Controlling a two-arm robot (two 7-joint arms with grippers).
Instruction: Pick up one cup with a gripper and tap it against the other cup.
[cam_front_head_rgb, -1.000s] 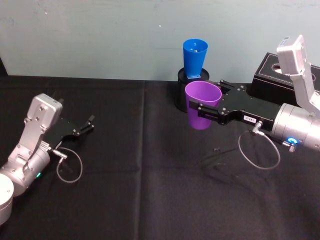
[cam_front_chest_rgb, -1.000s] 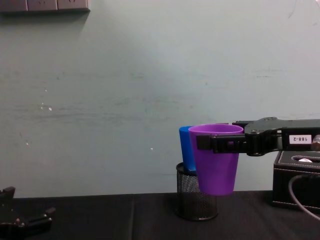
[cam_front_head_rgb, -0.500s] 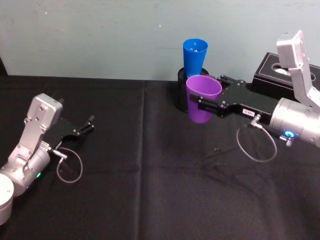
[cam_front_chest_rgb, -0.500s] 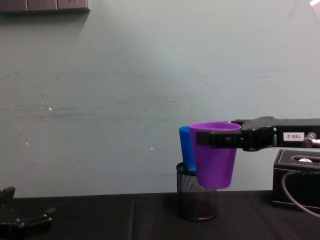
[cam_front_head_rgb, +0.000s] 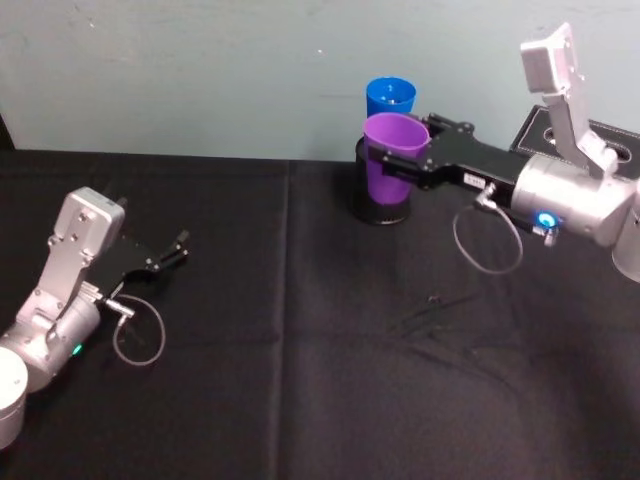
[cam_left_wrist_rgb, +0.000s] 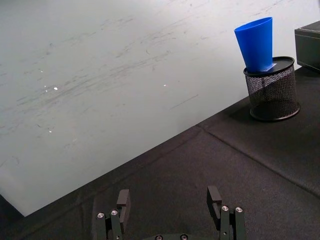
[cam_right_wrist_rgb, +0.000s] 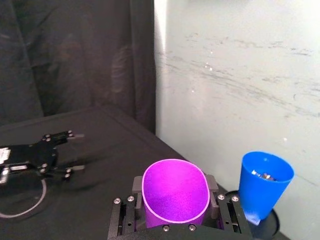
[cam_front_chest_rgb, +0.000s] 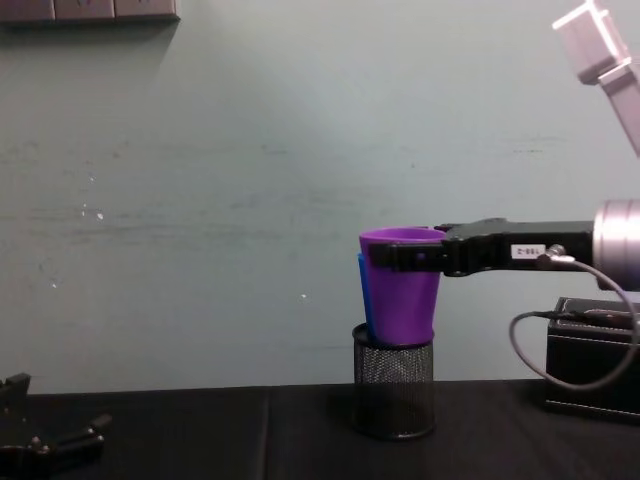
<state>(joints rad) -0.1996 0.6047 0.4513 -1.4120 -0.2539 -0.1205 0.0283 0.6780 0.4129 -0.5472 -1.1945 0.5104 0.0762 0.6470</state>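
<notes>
My right gripper is shut on the purple cup, holding it upright in the air by its upper wall. It hangs just in front of the blue cup, which stands on a black wire-mesh holder at the table's back. From the chest, the purple cup covers most of the blue cup. The right wrist view shows a narrow gap between the purple cup and the blue cup. My left gripper is held open above the cloth at the left, far from both cups.
A black box stands at the back right, behind my right arm. The wall runs close behind the mesh holder. Black cloth covers the table, with open room in the middle and front.
My right gripper has carried the purple cup a little way back, to right beside the blue cup. The left arm has not moved.
</notes>
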